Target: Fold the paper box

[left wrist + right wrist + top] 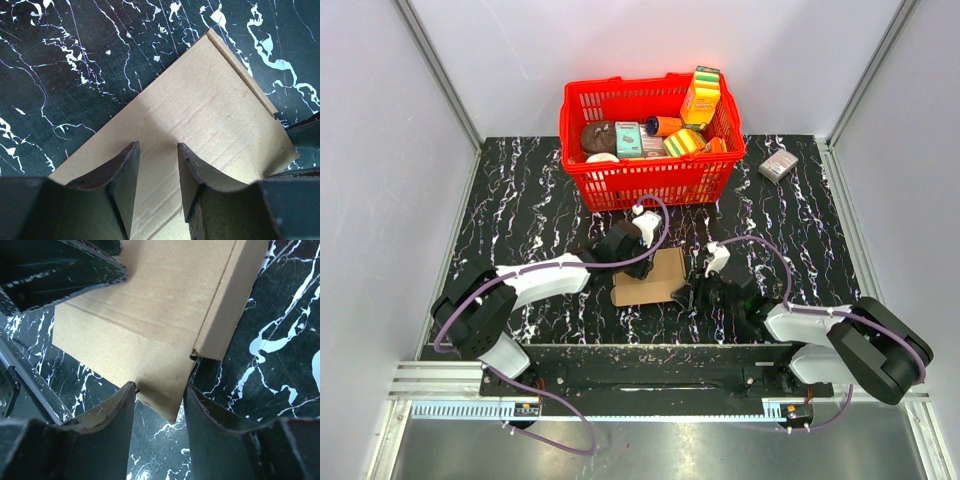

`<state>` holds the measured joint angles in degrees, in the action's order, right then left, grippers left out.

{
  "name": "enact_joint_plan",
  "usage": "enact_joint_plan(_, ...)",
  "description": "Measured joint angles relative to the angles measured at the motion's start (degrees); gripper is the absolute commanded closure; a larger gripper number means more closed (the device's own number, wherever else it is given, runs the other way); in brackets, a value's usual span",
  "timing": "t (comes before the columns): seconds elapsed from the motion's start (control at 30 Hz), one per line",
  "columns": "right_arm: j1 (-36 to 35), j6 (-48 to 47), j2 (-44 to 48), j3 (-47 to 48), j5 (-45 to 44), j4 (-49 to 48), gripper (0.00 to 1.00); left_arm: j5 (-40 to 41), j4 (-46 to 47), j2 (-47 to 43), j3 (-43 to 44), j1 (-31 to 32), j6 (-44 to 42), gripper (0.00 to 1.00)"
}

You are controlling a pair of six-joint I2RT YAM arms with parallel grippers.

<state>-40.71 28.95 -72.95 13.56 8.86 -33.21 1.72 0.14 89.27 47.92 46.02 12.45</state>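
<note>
The paper box [655, 276] is a flat brown cardboard sheet lying on the black marbled table between the two arms. My left gripper [617, 244] hangs over its far left part. In the left wrist view its fingers [125, 175] stand apart above the bare cardboard [210, 105], nothing between them. My right gripper [688, 293] is at the sheet's near right corner. In the right wrist view it [160, 386] is open, straddling a pointed corner flap [165, 385]; one fingertip touches the flap's edge. A folded side flap [225, 305] lies beside it.
A red basket [640, 185] of colourful packages stands at the back, just beyond the left gripper. A small grey-pink box [778, 166] lies at the back right. White walls close in both sides, and the table's near edge with the arm bases is right in front of the sheet.
</note>
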Motion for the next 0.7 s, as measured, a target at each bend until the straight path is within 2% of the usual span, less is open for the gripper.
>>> enact_joint_plan(0.23,0.00,0.07,2.16,0.98,0.70,2.78,0.52,0.00,0.00,0.00,0.02,0.00,0.00,0.60)
enact_joint_plan(0.47,0.00,-0.20,0.39,1.11,0.57,2.49,0.52,-0.07,0.02,0.09,0.02,0.00,0.02,0.60)
enact_joint_plan(0.7,0.00,-1.09,-1.03,2.56,-0.37,3.34,0.47,-0.09,-0.02,0.13,0.07,0.00,0.00,0.60)
